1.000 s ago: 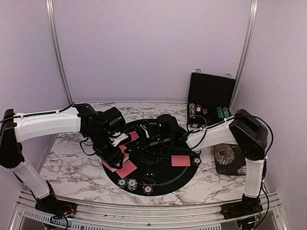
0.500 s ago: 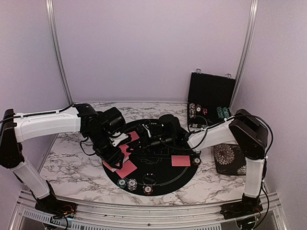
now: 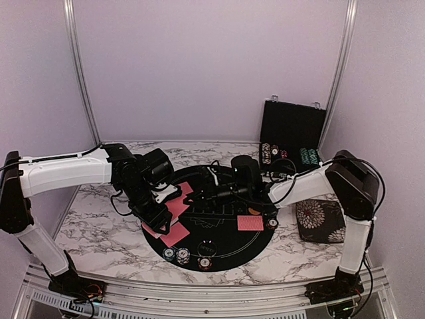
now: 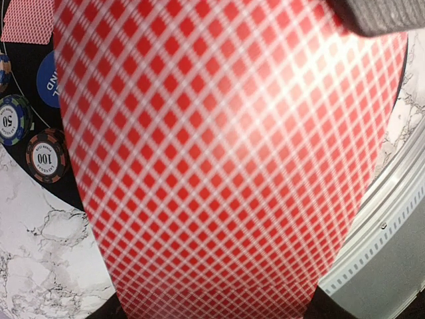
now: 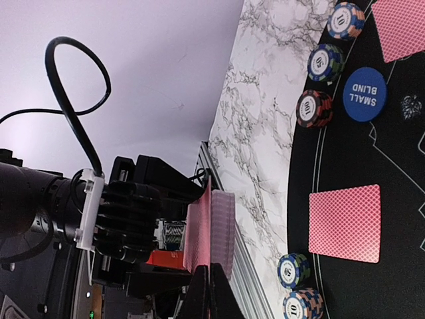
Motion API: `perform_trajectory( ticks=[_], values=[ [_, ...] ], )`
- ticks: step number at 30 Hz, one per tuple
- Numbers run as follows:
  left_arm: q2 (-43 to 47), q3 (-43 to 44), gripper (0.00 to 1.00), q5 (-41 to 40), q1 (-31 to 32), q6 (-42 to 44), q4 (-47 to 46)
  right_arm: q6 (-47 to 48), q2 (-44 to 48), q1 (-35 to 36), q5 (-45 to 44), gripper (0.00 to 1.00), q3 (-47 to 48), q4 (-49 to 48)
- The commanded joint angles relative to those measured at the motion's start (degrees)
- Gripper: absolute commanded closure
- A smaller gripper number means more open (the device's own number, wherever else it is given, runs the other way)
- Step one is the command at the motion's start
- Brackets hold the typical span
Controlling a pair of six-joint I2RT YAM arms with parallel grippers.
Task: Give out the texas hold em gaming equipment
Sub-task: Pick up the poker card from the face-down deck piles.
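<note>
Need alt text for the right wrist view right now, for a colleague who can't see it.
The right gripper pinches one red-backed card edge-on, beside the deck held by the left gripper. On the black mat lie two face-down cards, a blue Small Blind button and five chip stacks.

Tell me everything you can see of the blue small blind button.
The small blind button is a flat, round blue disc, plastic-looking, with SMALL BLIND in white capitals. It lies face up on the black round mat, near its edge, just inside a row of three chip stacks and apart from them. Nothing but the mat touches it.
</note>
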State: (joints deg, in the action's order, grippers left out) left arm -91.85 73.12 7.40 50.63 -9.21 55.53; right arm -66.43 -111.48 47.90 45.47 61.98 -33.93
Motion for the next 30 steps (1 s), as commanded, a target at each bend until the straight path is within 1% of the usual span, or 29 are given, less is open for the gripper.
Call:
perform_trajectory(
  ticks=[1, 22, 27, 30],
  values=[
    [1.35, 0.02, 0.49, -0.58, 0.17, -0.36, 0.28, -1.09, 3.02, -1.28, -0.79, 1.00, -1.30, -2.89],
    [1.11, -0.26, 0.49, -0.62, 0.17, -0.37, -0.24, -6.89, 10.32, -5.06, -4.61, 1.00, -13.02, -11.26],
    [0.86, 0.03, 0.49, -0.61, 0.17, -0.22, -0.33, -6.87, 13.11, -6.25, -7.34, 1.00, -17.11, -11.14],
    [0.64, 0.14, 0.49, -0.53, 0.19, -0.18, -0.51, -6.01, 16.34, -7.64, -10.43, 1.00, -20.98, -9.04]
  ],
)
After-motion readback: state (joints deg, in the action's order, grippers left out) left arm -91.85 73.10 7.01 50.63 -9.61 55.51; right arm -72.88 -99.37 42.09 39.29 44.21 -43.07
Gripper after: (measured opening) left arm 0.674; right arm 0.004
